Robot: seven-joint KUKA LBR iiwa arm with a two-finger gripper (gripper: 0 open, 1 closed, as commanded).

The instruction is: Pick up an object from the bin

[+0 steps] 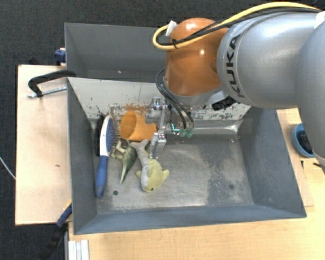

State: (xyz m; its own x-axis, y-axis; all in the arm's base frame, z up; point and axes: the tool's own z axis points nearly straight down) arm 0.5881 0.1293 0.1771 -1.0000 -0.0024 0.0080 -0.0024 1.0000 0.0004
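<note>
Partly hidden by the wrist (192, 64), end effector (158, 137) beside orange cup (132, 127); whether apart or together, unclear

One camera, close above bin (222, 172), looking down, slightly angled

The gripper (156, 142) hangs low in the left half of the grey bin (244, 172), just beside an orange cup (131, 127) lying on its side; a yellow soft toy (153, 176) lies just below it; a green piece (127, 166) and a blue-and-white brush (103, 155) lie further left.
</note>
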